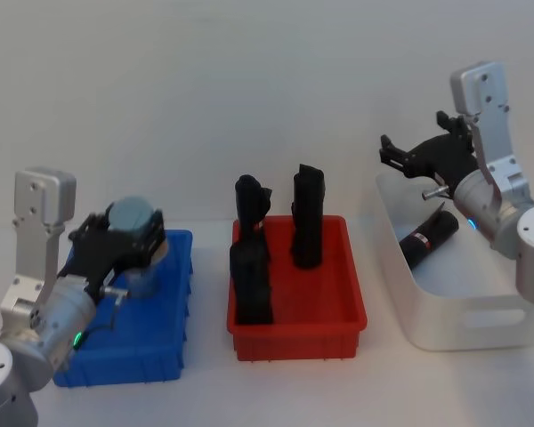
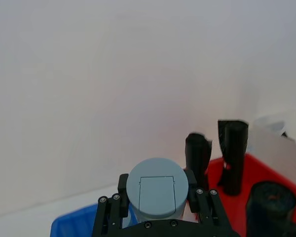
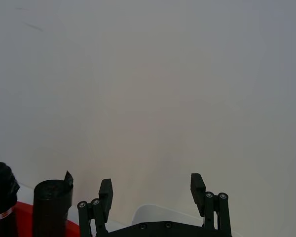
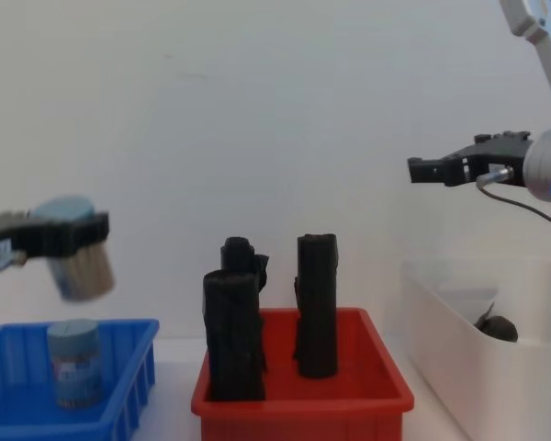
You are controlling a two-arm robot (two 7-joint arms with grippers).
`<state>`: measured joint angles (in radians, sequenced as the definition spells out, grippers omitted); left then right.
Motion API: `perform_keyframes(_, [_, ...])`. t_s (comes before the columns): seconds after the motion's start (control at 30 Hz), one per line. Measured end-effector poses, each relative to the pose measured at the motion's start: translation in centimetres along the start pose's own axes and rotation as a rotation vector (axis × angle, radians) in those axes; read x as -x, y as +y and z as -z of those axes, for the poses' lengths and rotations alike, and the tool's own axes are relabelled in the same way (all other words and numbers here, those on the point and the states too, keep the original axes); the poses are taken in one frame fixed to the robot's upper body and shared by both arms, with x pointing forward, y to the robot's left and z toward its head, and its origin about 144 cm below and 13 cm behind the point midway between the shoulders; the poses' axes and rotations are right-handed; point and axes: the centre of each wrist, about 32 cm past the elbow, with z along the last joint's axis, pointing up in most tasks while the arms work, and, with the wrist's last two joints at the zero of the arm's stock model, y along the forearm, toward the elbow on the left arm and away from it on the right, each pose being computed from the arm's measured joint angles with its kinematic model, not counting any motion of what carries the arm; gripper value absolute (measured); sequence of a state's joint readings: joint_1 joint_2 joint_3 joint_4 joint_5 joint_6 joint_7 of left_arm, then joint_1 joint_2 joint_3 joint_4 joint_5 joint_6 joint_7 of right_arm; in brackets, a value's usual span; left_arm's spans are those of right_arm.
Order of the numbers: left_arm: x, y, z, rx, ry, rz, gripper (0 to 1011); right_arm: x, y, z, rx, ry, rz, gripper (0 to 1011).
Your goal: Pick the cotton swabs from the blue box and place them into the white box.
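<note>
The light is soft and even and seems to come from above. The pale wall and the worktop [image 1: 209, 391] are bright, without hard glare. Shadows are weak: a faint grey one lies along the front of the red bin [image 1: 298, 342]. The black rolls [image 4: 317, 303] stay very dark, with little detail. In the chest view the left end effector [image 4: 72, 231] and its cotton swabs jar [image 4: 81, 268] look smeared.

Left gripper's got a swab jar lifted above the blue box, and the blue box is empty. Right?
Not empty: the chest view shows a second jar standing in the blue box. The left gripper does hold a swab jar above it.
</note>
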<state>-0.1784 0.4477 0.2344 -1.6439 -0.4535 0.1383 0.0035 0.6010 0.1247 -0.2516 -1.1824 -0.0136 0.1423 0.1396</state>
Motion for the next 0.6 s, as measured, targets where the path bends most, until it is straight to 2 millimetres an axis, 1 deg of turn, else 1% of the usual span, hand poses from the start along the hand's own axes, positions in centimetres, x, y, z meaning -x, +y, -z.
perform_keyframes(0.1, [0.4, -0.4, -0.8, 0.064, -0.005, 0.033, 669, 0.0, 0.0, 0.0, -0.002, -0.008, -0.038, 1002])
perform_keyframes(0.17, [0.5, -0.4, -0.9, 0.076, -0.006, 0.04, 669, -0.1, 0.0, 0.0, -0.003, -0.012, -0.059, 1002])
perform_keyframes(0.3, [1.3, -1.3, -1.7, 0.147, -0.005, 0.087, 669, -0.1, 0.0, 0.1, -0.004, -0.023, -0.109, 1002])
perform_keyframes(0.6, [2.6, -3.1, -2.5, 0.231, 0.003, 0.16, 669, -0.4, 0.0, 0.2, -0.005, -0.054, -0.26, 1002])
